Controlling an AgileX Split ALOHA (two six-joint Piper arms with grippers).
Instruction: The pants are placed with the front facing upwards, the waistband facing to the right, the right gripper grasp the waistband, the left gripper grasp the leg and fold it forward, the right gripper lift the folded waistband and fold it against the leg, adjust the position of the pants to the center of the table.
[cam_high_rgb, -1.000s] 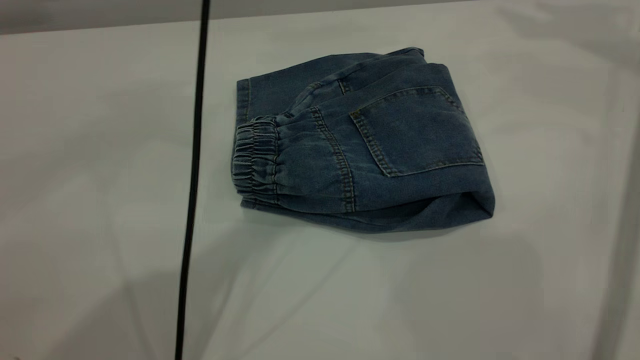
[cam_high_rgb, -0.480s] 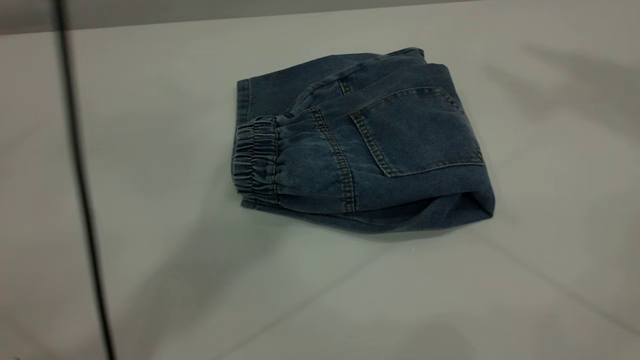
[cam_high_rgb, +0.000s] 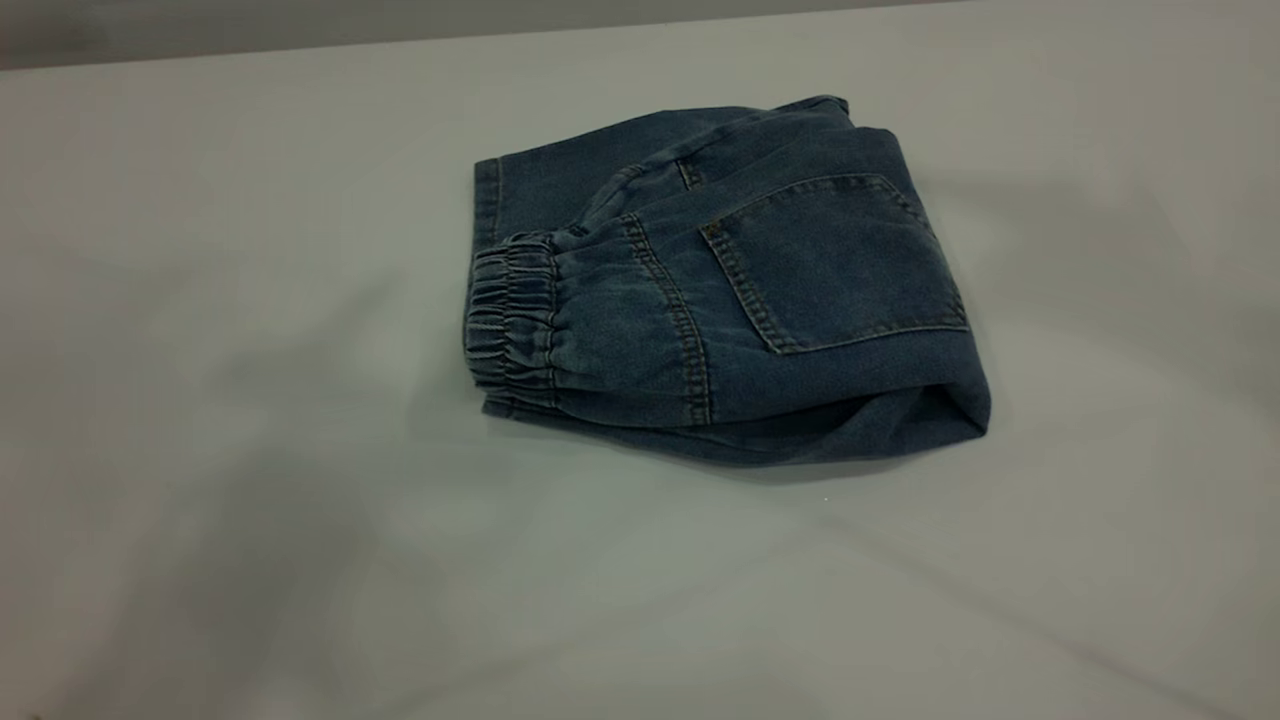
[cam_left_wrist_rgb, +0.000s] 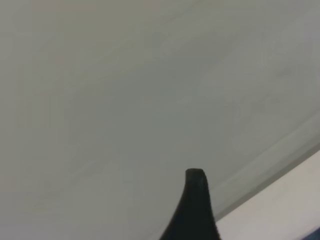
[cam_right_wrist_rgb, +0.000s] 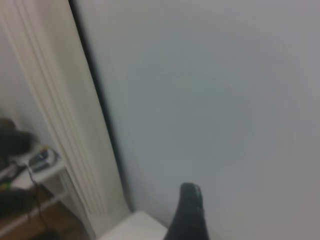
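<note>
Both grippers are off the pants (cam_high_rgb: 720, 290); you cannot tell their finger state. Folded pants lie toward the table's (cam_high_rgb: 200, 450) far edge; nudging the waistband (cam_high_rgb: 510, 320) could unfold them.

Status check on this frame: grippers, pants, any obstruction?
Both grippers outside the exterior view, off the garment. Small blue denim pants folded, lying on the plain white table, ruched elastic waistband facing left. Nothing in the way.
</note>
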